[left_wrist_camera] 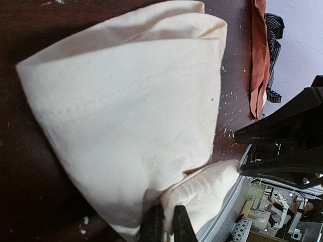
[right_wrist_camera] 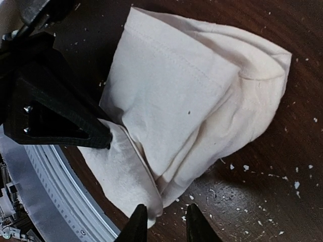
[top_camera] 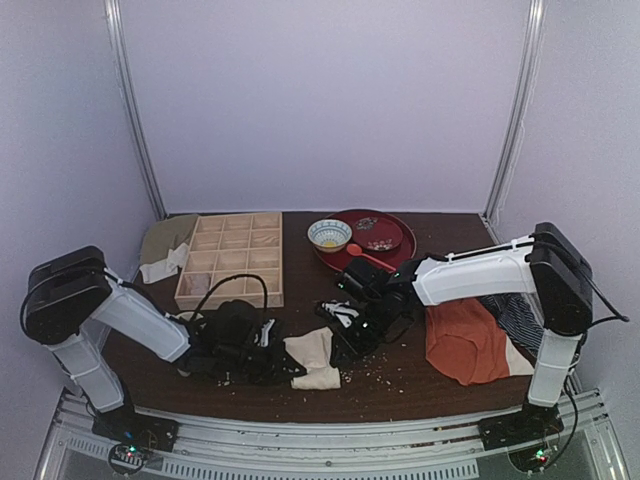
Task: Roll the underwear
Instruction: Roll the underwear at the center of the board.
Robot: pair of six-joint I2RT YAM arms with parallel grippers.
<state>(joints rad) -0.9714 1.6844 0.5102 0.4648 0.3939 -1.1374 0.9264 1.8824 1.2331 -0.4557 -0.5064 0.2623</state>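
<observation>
Top external: fixed high behind arm bases, faces forward-down, whole bench [top_camera: 400, 390] in frame, distant. Wrist views: close, facing down at bench. Both share folded underwear [left_wrist_camera: 126, 116], seen from opposite sides; also visible top view.

No readable text anywhere, the underwear [left_wrist_camera: 126, 111] shows no legible label

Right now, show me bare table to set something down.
Bare: the strip between the wooden tray and red tray, and the crumbed front patch between underwear and orange garment. Crowded: around the underwear, where the left gripper and right gripper meet.
</observation>
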